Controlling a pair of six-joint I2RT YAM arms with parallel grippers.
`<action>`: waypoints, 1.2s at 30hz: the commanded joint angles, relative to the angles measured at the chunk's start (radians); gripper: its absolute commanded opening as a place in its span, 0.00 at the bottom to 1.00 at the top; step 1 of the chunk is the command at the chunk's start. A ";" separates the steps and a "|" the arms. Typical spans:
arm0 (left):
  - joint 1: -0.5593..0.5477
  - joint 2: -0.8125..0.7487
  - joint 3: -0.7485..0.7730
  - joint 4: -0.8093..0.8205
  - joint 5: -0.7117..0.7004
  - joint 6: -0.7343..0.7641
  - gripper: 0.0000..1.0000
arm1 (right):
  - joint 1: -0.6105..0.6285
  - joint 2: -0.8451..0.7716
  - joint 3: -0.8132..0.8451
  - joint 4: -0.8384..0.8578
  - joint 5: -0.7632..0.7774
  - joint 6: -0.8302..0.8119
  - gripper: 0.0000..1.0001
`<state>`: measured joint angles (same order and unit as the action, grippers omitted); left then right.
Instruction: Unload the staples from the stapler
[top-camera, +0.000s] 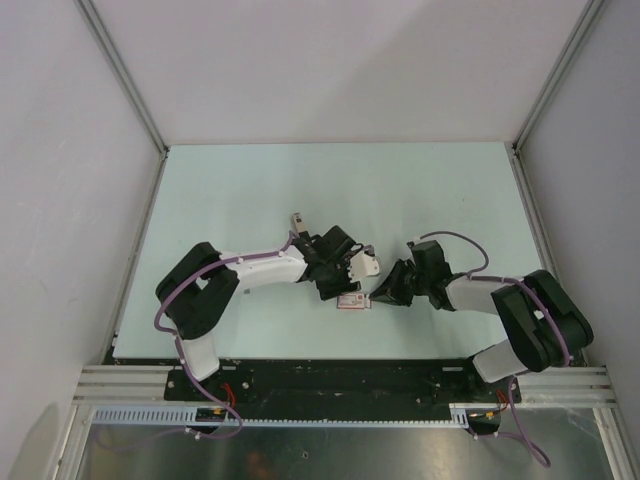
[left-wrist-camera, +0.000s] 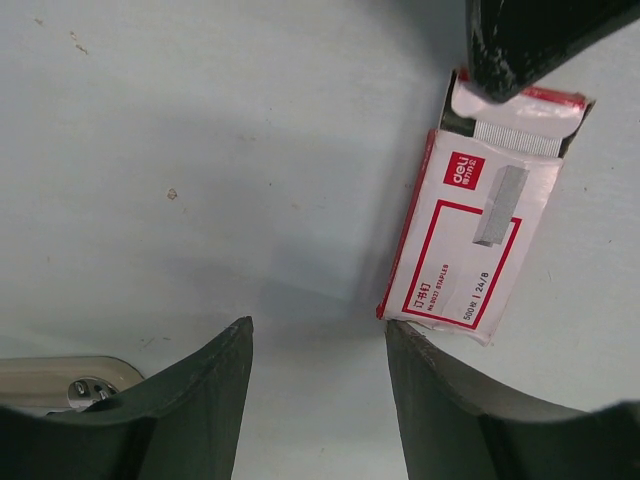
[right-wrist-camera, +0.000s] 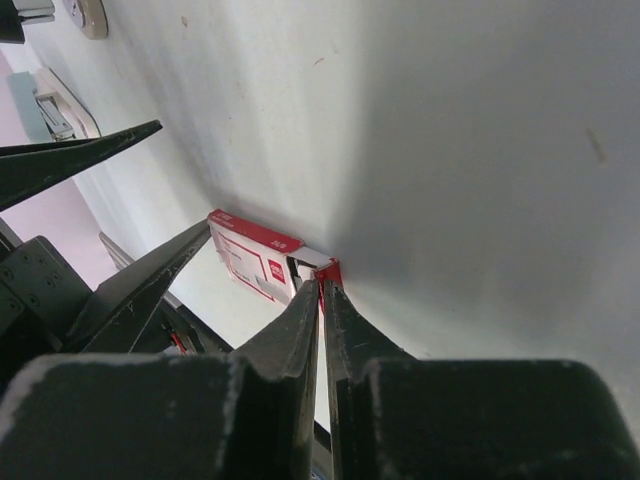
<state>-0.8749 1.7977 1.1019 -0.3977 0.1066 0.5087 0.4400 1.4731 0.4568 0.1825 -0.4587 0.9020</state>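
- The stapler (top-camera: 297, 217) appears to be the small dark-and-silvery bar lying on the table (top-camera: 250, 190), far and left of the left arm's wrist. It is too small in the top view to be sure. It is well apart from both claws and nothing touches it.
- A flat red-and-white box (left-wrist-camera: 465, 250) lies near the middle of the table's near half, between the two claws.
- The box's right end is open, with its pale flap folded out. A ribbed grey block (left-wrist-camera: 515, 135) fills the opening.
- The right gripper (right-wrist-camera: 320, 285) comes in from the right with its fingers pressed together. The tips rest on the red edge of the flap at the open end. I cannot tell whether the card is caught between them.
- From the left wrist view, that dark claw covers part of the flap.
- The left gripper (left-wrist-camera: 318, 335) hangs over the table just left of the box, spread apart, with only bare table in the gap. One of its fingers (left-wrist-camera: 450, 410) lies just beside the box's closed left corner.
- A pale rounded piece with a metal rivet (left-wrist-camera: 60, 375) shows beside the other finger. What it belongs to is unclear.
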 joint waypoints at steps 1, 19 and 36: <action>-0.015 -0.021 0.020 0.019 0.005 0.018 0.60 | 0.039 0.028 0.026 0.063 0.016 0.052 0.10; -0.023 -0.054 0.000 0.017 0.002 0.012 0.60 | 0.067 0.018 0.043 0.051 -0.004 0.056 0.28; 0.225 -0.613 0.080 -0.202 -0.090 -0.080 0.99 | 0.003 -0.198 0.356 -0.486 0.206 -0.284 0.99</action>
<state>-0.7349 1.3659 1.1389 -0.5526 0.0498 0.4736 0.4343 1.3060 0.6895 -0.1829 -0.3363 0.7212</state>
